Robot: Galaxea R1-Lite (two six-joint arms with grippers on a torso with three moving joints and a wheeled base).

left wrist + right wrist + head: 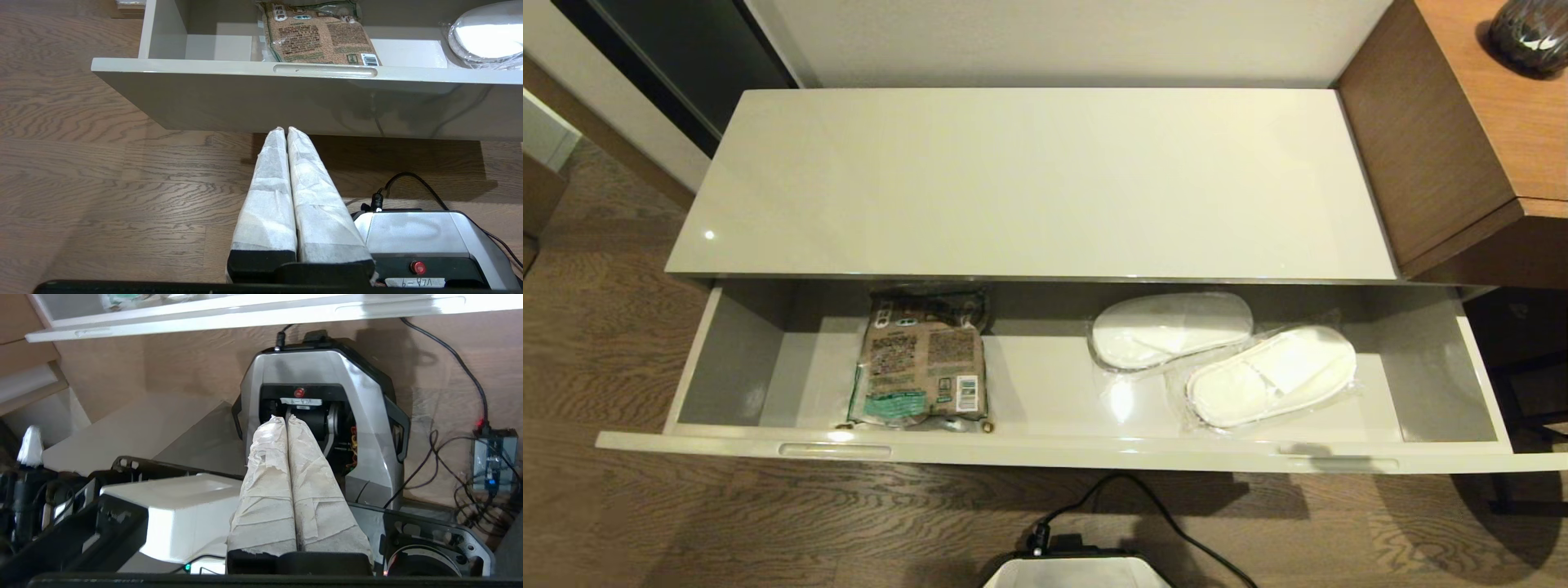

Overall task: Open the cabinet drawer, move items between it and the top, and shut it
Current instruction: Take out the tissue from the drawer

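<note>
Inside the drawer [727, 359] — two wrapped slippers [1225, 355], one brown packet [923, 363]; both arms' jaws closed, empty.

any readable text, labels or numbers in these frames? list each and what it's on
Brown-and-green packet in the cabinet drawer: dense print, green labels and a barcode, all too small to read.
White label on the robot base, under the red button: handwritten marks seen upside down, not surely legible.
Slippers: no text visible.
</note>
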